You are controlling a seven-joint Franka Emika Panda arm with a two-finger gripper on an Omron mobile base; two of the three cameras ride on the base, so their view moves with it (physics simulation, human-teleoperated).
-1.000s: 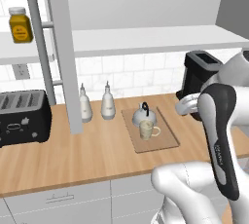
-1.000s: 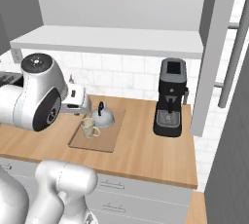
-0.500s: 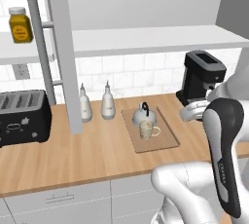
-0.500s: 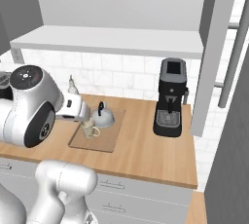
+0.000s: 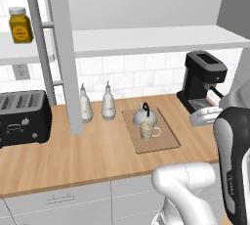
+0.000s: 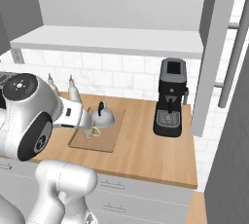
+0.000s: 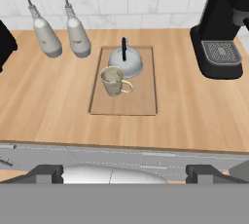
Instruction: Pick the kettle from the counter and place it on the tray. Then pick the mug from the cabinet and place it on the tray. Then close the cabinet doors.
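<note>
Left base view: kettle and mug both sit upright on the tray, mug touching or just in front of the kettle, so only the cabinet doors look left to do. Left door panel stands edge-on, swung out over the counter, its vertical bar handle beside it; right door is open at the far side past the coffee machine. Gripper is pulled back off the counter edge, aimed down at the tray; fingertips stand wide apart, nothing between them. Both doors lie above and to either side of the claw, long axis vertical, so the next reach likely goes up and sideways.
</note>
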